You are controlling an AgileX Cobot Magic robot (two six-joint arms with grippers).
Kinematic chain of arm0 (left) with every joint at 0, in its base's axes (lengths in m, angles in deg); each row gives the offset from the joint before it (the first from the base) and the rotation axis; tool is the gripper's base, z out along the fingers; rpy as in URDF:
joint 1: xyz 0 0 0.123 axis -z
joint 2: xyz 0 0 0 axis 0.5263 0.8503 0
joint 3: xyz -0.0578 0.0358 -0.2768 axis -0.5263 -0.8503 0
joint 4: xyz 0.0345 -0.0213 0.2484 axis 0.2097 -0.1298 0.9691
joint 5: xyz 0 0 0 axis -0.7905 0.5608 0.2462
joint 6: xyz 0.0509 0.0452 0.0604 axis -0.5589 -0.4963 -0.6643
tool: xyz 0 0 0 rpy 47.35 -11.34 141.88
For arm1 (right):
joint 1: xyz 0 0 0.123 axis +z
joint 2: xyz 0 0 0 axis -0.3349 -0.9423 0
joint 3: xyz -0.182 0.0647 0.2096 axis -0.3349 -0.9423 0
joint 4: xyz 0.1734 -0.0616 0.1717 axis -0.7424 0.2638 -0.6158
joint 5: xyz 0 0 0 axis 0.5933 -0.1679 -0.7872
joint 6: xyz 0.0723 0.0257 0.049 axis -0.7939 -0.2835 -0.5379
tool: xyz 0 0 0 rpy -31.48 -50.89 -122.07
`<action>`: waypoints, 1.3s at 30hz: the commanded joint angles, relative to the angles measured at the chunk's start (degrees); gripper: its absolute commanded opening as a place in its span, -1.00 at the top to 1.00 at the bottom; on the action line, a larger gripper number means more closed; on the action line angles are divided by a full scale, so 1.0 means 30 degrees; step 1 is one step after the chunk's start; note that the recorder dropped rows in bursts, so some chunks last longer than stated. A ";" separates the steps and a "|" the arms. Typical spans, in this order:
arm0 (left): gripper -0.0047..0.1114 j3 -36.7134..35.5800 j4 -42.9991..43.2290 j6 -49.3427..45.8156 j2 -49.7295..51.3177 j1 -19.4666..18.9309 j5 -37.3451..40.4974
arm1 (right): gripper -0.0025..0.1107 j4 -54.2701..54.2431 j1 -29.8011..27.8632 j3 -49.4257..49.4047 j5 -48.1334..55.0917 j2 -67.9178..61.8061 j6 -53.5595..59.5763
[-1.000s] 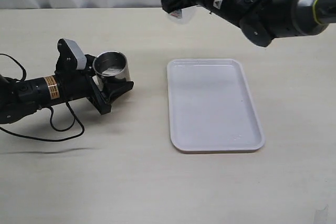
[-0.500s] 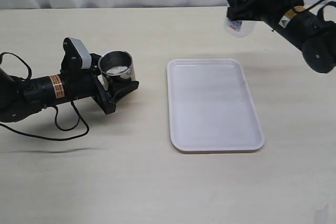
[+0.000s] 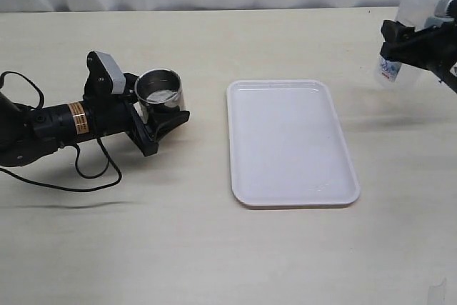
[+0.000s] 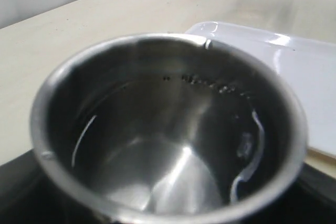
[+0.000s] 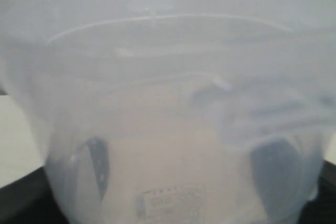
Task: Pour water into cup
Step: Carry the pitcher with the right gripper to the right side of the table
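Observation:
The steel cup (image 3: 159, 91) stands on the table at the left, held in my left gripper (image 3: 153, 116), which is shut on it. In the left wrist view the cup (image 4: 79, 87) fills the frame, with water (image 4: 178, 177) glinting at its bottom. My right gripper (image 3: 410, 48) is shut on the translucent plastic pitcher (image 3: 410, 30) and holds it upright above the table at the far right edge. The pitcher (image 5: 168, 103) fills the right wrist view, with the dark fingers (image 5: 97, 166) showing through its wall.
A white rectangular tray (image 3: 291, 141) lies on the table between the two arms; its corner shows in the left wrist view (image 4: 273, 45). A black cable loops on the table by the left arm (image 3: 93, 173).
My right gripper has carried the pitcher from above the table's back middle far to the right and lower, turning it upright. The left gripper and cup shifted slightly right early on, then stayed.

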 commanded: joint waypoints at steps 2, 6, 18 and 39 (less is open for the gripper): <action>0.92 0.0134 -0.0136 0.0102 -0.0113 0.0037 -0.0951 | 0.88 0.0247 -0.0666 -0.0975 -0.3158 -0.0381 0.0051; 0.92 0.0134 -0.0102 0.0103 -0.0113 0.0037 -0.0951 | 0.88 0.0340 -0.0629 -0.0228 -0.3472 -0.1537 0.0404; 0.92 0.0134 -0.0129 0.0103 -0.0113 0.0037 -0.0951 | 0.88 0.1026 -0.0136 0.5535 -0.1218 -0.3790 -0.1557; 0.92 0.0134 -0.0209 0.0066 -0.0113 0.0037 -0.0951 | 0.88 0.0911 0.2025 1.0864 0.1917 -0.7560 -0.1557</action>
